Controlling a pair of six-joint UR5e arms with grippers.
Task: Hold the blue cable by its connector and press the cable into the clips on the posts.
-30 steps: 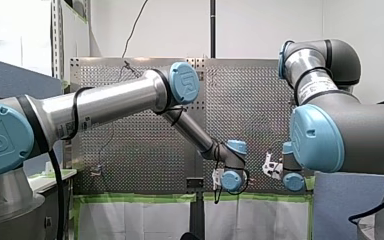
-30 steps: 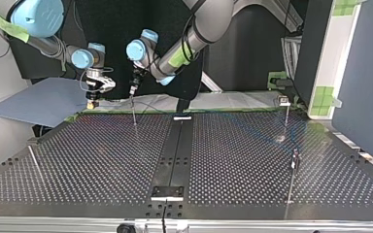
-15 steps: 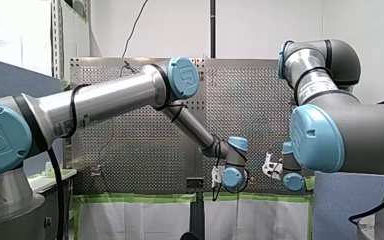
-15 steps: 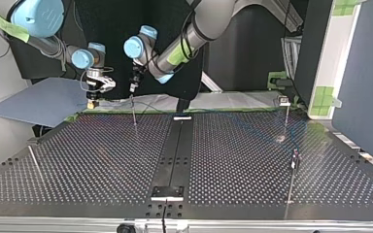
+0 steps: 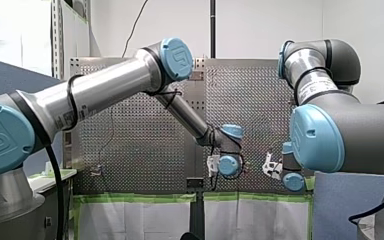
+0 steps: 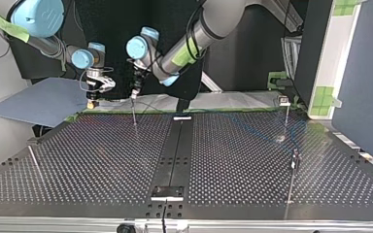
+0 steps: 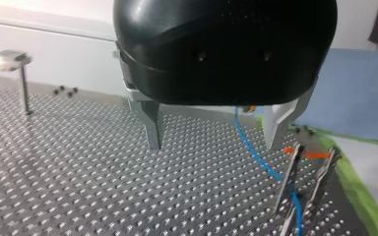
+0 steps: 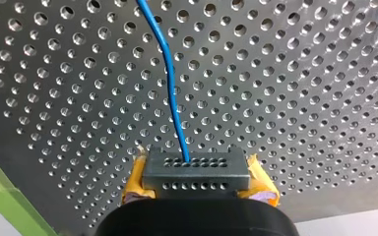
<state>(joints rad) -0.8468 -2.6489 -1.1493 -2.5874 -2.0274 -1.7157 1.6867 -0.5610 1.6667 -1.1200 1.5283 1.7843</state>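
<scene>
**Right gripper (image 8: 197, 189) clamped on connector (image 8: 196, 169), left gripper (image 7: 214, 142) open**

Right's yellow pads grip the connector at both sides. Blue cable (image 8: 173, 93) runs from it across the table (image 8: 300, 98). Left's jaws are apart and empty, above the table, with the cable just beside a post (image 7: 286, 182).

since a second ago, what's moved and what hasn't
My left arm raised its elbow, and its wrist drew up and toward the front view's left, carrying the open, empty left end effector along. Nothing was grabbed or released. My right end effector stayed put, shut on the connector of the blue cable.
</scene>
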